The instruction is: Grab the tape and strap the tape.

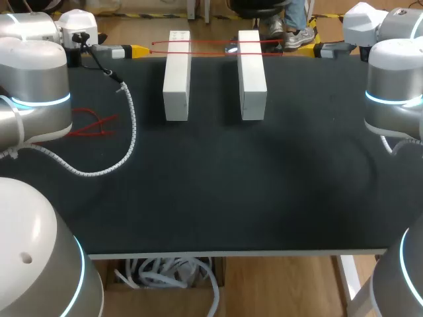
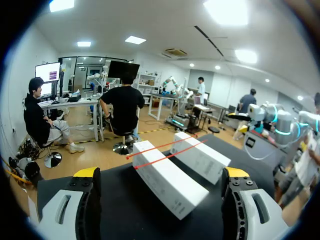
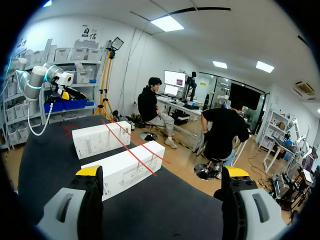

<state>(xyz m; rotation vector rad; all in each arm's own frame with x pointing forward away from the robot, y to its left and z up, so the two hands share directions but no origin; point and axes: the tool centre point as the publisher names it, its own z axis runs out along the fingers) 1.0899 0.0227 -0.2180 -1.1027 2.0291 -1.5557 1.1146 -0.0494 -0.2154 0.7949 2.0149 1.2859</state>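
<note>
Evidently the grab is not yet made: the red tape (image 1: 213,43) lies in two separate strips across the far ends of two white boxes (image 1: 177,76) on the surface (image 1: 264,185), both pairs of jaws spread and empty beside it, so each must next close on a strip end.

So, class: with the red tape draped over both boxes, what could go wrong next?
1. The red tape sits only across the far ends of the two white boxes; a tug might slide it off.
2. It is thin, so the open left tool or right tool could miss it and shove a box.
</note>
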